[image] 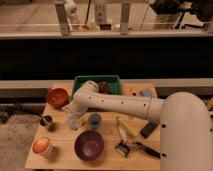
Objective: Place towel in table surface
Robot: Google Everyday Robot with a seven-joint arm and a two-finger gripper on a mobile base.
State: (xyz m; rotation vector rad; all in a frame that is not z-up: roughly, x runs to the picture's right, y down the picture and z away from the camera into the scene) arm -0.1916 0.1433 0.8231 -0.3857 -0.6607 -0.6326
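The towel (73,124), judged to be the pale bundle at the arm's tip, is down at the table surface (61,141), between metal cup (46,121) and blue cup (94,120). The gripper (76,115) is positioned directly above it; whether it is clamped or released cannot be told.
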